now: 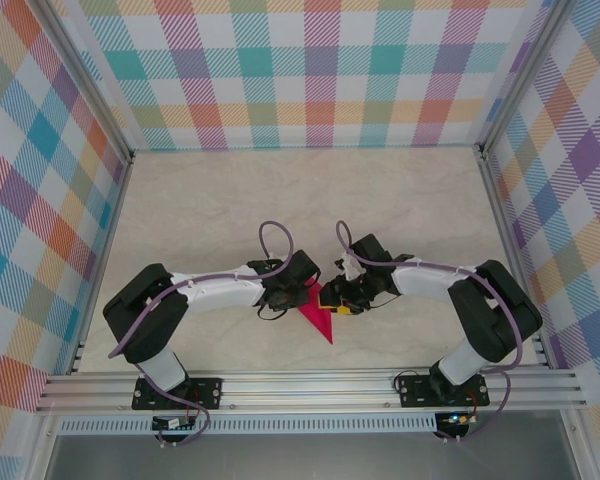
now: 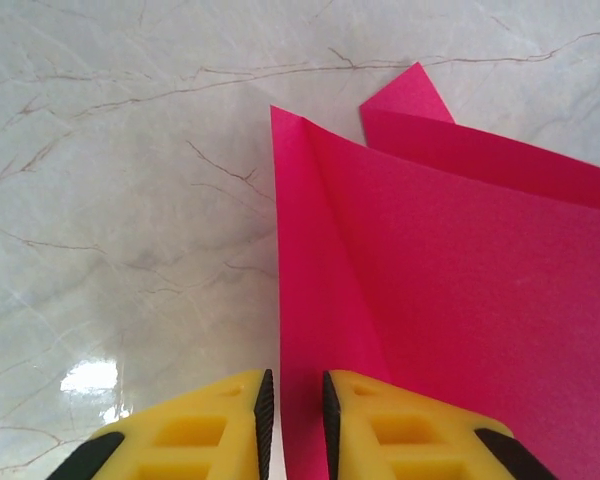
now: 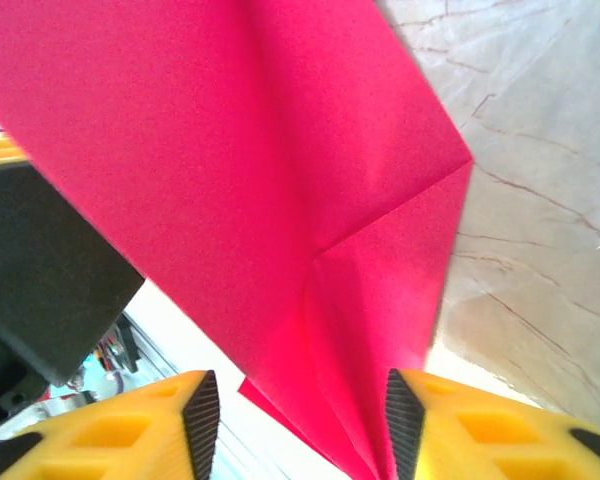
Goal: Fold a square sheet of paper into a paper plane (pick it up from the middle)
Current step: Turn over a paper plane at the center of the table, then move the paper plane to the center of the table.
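The pale, brown-veined marble table (image 1: 230, 200) is lying bare across most of its surface and is catching a glare patch near its 6 o'clock edge. A folded magenta paper plane (image 1: 320, 318) is sitting just toward 6 o'clock from centre, its tip pointing at about 5 o'clock; whether it is resting flat cannot be told.

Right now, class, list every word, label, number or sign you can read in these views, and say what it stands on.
No readable text. The folded magenta-pink paper sheet is plain; the yellow plastic fingers, pale marble-patterned table and chequered walls bear no writing.
The small clutter low in the right wrist view is too blurred to read.
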Motion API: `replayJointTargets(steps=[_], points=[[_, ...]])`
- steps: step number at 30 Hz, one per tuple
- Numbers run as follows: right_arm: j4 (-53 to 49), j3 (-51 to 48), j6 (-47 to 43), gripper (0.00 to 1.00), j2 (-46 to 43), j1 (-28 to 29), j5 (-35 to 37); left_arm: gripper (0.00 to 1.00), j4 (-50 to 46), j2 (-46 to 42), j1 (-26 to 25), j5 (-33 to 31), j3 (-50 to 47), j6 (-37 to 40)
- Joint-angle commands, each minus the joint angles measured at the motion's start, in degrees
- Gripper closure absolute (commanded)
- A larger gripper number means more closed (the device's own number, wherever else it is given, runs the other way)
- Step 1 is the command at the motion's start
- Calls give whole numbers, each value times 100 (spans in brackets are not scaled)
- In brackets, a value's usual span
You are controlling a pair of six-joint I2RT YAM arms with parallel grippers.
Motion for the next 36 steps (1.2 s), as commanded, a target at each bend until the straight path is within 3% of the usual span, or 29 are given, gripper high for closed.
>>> replayJointTargets(steps=[1,14,19,23,31,36], points=[[-245,243,-331,47,-135,29,99,78,38,-151,83,56,-116,64],[-692,742,-711,41,388,412,-82,81,236,-72,96,186,-191,203],[-1108,952,-795,39,384,738,395,81,350,-95,138,253,-301,123],[-1437,1031,-863,44,544,868,1095,80,565,-138,177,334,-474,29],[-1305,1100,-737,57,724,926,1175,79,1042,-335,189,376,-805,-196],[-1352,1077,-655,60,645,923,1355,77,1148,-531,202,395,-934,-190]])
